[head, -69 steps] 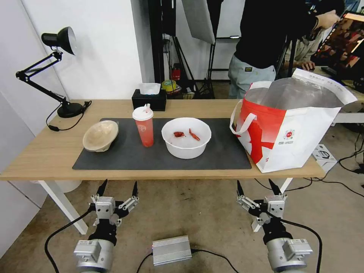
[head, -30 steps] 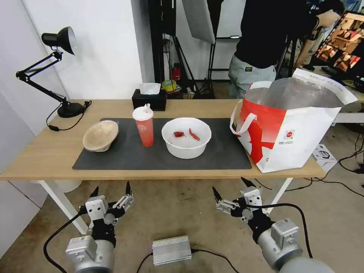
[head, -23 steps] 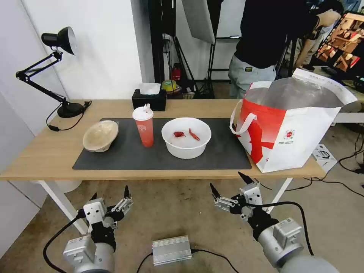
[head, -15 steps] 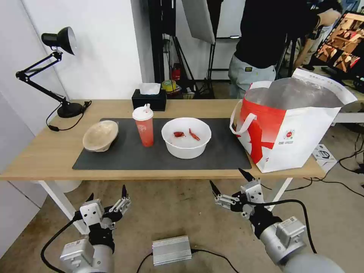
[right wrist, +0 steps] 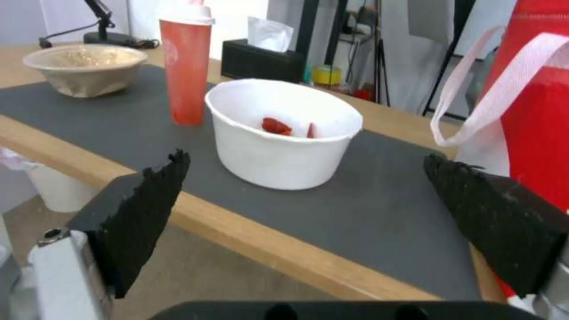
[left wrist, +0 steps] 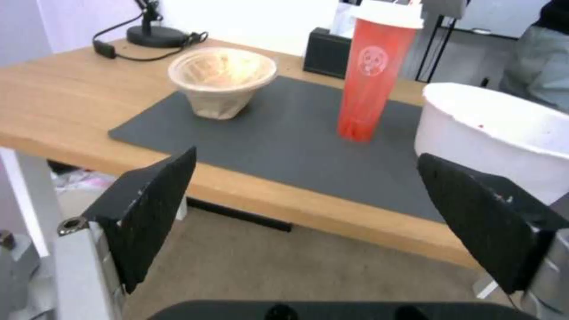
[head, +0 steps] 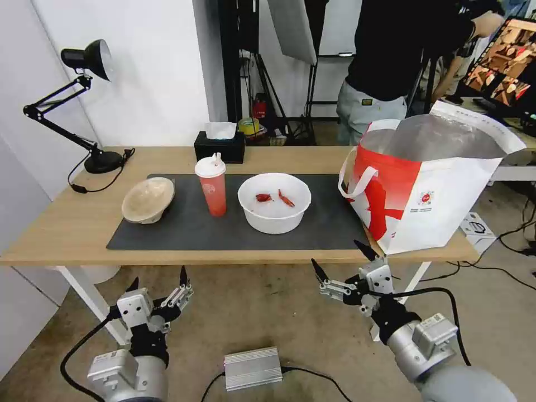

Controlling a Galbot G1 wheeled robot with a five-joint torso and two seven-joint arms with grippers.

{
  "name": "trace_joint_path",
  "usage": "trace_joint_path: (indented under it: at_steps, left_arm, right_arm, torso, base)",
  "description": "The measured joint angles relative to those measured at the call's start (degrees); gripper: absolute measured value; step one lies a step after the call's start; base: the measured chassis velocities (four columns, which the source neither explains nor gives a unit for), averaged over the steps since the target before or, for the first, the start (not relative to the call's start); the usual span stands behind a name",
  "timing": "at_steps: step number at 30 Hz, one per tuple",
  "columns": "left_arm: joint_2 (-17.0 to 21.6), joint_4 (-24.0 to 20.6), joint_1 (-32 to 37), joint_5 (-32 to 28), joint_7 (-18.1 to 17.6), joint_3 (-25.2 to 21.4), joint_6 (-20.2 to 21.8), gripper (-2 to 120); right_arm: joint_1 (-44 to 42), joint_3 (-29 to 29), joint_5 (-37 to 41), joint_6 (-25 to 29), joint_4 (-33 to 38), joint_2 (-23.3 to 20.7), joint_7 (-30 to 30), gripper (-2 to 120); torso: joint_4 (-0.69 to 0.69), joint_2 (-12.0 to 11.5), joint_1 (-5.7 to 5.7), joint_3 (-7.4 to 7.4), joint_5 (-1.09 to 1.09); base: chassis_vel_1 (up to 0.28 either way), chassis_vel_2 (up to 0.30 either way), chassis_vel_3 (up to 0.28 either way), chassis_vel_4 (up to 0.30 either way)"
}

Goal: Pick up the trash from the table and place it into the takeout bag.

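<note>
On the table (head: 61, 223), a dark grey mat (head: 184, 231) carries the trash: a beige pulp bowl (head: 148, 199) standing upright, a red cup (head: 212, 187) with a white lid, and a white bowl (head: 274, 202) holding red scraps. The takeout bag (head: 430, 184) stands open at the table's right end. My left gripper (head: 158, 279) hangs open below the table's front edge, left of centre. My right gripper (head: 338, 255) is open just under the front edge, near the bag. The right wrist view faces the white bowl (right wrist: 284, 133); the left wrist view faces the cup (left wrist: 373, 75).
A black desk lamp (head: 84, 61) stands at the table's far left and a black tissue box (head: 219, 146) at its back edge. A silver box (head: 252, 367) and cables lie on the floor between my arms. A person stands behind the table.
My right gripper has turned leftward and risen toward the table's front edge. My left gripper rose a little higher and leftward. Everything on the table stayed put.
</note>
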Motion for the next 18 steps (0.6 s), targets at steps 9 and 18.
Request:
trace_joint_path:
  at_steps: [9,18]
  left_arm:
    - [0.8,0.0,-1.6,-1.1,0.9,0.5,-0.4,100]
    - [0.6,0.1,-1.8,-1.1,1.5,0.5,-0.7,100]
  right_arm:
    - [3.0,1.5,3.1,1.8,-1.4,-4.4,-1.5,100]
    - [9.9,1.3,9.2,2.0,-3.3,-9.3,-2.0,100]
  torso:
    - [0.00,0.0,0.00,0.00,0.00]
    - [0.00,0.0,0.00,0.00,0.00]
  base:
    - [0.000,0.000,0.000,0.000]
    - [0.000,0.000,0.000,0.000]
